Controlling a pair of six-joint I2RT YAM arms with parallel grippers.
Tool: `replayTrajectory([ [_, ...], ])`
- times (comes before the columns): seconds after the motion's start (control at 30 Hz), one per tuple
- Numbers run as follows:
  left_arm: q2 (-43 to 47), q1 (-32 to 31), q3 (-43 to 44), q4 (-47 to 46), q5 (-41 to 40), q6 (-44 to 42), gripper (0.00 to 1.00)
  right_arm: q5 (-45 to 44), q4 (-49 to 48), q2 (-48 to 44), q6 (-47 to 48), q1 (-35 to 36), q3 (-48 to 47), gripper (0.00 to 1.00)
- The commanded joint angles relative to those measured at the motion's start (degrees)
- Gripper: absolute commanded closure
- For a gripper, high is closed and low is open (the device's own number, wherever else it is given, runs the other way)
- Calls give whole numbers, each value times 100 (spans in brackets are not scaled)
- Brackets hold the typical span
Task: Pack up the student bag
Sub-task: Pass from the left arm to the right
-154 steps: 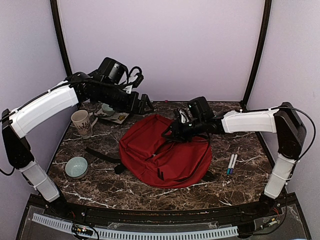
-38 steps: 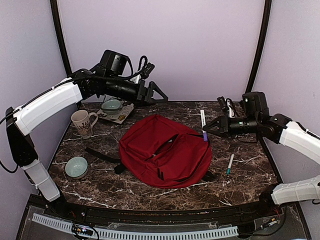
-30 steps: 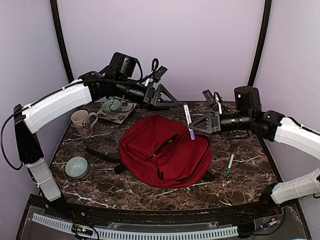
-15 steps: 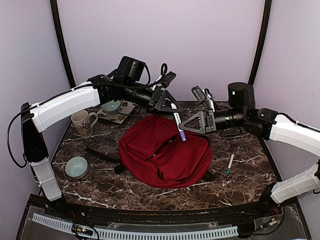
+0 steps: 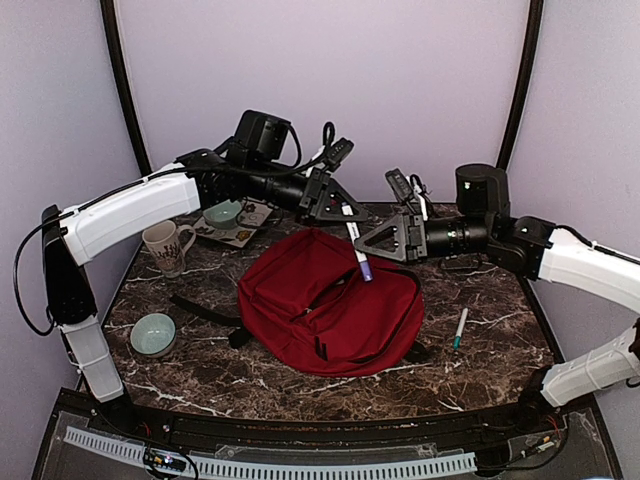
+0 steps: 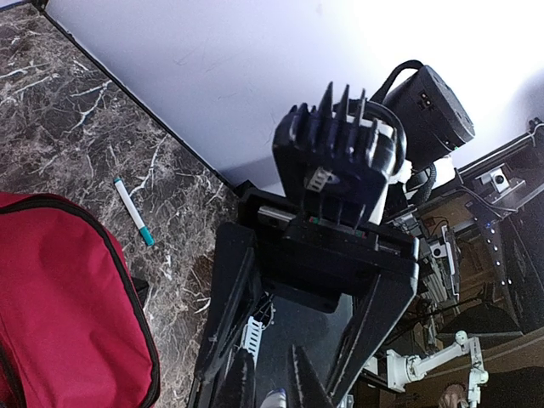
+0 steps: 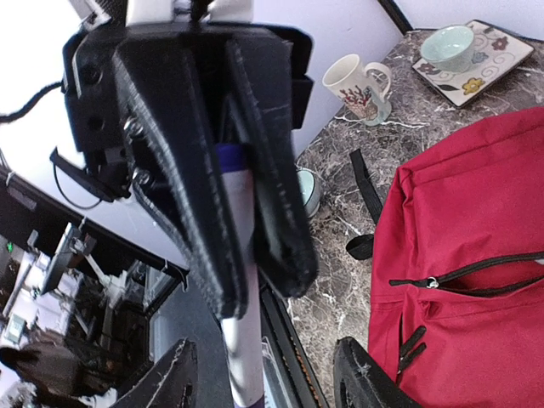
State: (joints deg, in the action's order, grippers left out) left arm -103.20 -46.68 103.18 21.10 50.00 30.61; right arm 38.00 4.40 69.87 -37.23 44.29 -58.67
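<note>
The student bag (image 5: 330, 305), red with black zippers, lies in the middle of the marble table; its side also shows in the right wrist view (image 7: 476, 221). Above its far edge hangs a white marker with a purple cap (image 5: 356, 248), slanting down. My left gripper (image 5: 343, 212) is shut on the marker's upper part; in the right wrist view its black fingers (image 7: 272, 204) clamp the marker (image 7: 242, 340). My right gripper (image 5: 366, 243) faces it from the right with its jaws spread either side of the marker and off it.
A teal-tipped pen (image 5: 460, 328) lies on the table right of the bag. At the left stand a patterned mug (image 5: 165, 246) and a small pale bowl (image 5: 152, 334). A cup rests on a patterned plate (image 5: 236, 234) at the back left. A black strap (image 5: 205, 310) trails left of the bag.
The right arm carried the marker left to meet the left gripper. The left gripper closed on the marker, and the right gripper has opened and let it go.
</note>
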Motion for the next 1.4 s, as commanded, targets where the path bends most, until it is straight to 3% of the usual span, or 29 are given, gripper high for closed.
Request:
replayTrajectory([
  [0.0,344,57,62,-293,-443,347,100,-423,-250,-128,-318,27,-132,37],
  [0.27,698,400,-434,-1580,-1235,1767,100,-1518,-1342,-764,-978,24,453,21],
  [0.53,716,431,-637,-2367,-1717,2647,100,-2046,-2123,-801,-1398,26,710,22],
  [0.73,768,430,-793,-2534,-1852,2849,100,-1895,-2643,-536,-1623,22,699,34],
  [1.03,851,431,-1095,-2853,-1957,3136,100,-1705,-3352,-214,-1930,20,686,64],
  [1.37,941,431,-1342,-2997,-2021,3258,100,-1629,-3433,-130,-1974,24,642,88],
])
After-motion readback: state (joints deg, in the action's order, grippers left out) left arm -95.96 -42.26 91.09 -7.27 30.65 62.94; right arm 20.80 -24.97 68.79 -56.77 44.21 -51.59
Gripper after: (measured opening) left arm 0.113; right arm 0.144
